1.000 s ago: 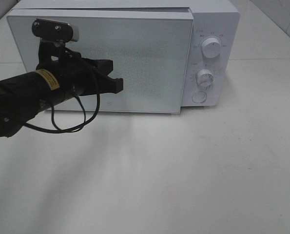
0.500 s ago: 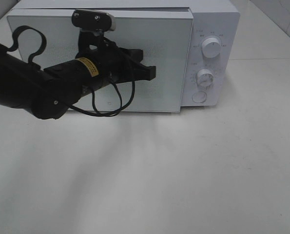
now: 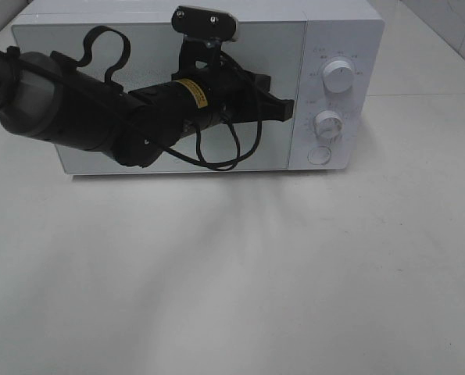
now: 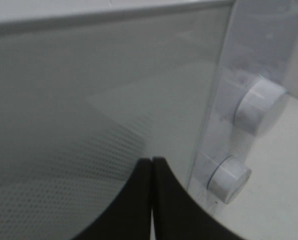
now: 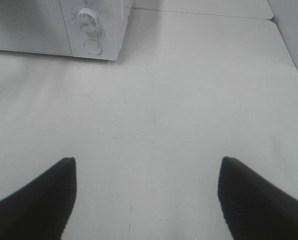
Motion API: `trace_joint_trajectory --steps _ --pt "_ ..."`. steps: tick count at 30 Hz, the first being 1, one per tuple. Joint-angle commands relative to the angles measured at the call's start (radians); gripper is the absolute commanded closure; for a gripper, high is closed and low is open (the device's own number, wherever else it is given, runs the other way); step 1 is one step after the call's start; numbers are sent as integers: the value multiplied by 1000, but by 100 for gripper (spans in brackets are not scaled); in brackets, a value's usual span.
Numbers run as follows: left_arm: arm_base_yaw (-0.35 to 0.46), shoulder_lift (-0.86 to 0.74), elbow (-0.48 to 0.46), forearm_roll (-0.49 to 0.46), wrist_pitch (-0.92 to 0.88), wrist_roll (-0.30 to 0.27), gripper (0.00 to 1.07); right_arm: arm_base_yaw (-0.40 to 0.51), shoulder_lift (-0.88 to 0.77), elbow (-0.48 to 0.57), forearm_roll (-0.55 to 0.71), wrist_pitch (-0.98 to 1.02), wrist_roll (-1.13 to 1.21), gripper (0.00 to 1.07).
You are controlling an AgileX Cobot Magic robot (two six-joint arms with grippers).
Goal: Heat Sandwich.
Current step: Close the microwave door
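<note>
Microwave at back of table, door flush shut. Left gripper with fingers pressed together, empty, tips at the door's edge beside the two knobs; perhaps touching the glass, hard to tell. Right gripper spread wide above the tabletop, holding nothing. Sandwich out of sight; whereabouts impossible to tell.

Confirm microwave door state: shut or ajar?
Shut. Exterior high view: the microwave door lies flush with the control panel, no gap along its edge. The closed left claw is by that edge.
</note>
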State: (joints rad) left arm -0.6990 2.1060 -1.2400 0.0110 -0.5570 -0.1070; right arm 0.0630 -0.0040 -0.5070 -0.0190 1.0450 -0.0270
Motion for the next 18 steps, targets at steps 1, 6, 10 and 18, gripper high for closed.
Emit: trace_joint_trajectory --steps 1,6,10,18 --pt "28 14 -53 -94 -16 10 107 -5 -26 2 3 -6 7 31" --pt "28 21 -70 -94 -9 12 107 -5 -26 2 3 -6 7 31" --pt "27 21 -70 -94 -8 12 107 -5 -26 2 3 -6 7 31" --pt "27 21 -70 -90 -8 12 107 -5 -26 2 3 -6 7 31"
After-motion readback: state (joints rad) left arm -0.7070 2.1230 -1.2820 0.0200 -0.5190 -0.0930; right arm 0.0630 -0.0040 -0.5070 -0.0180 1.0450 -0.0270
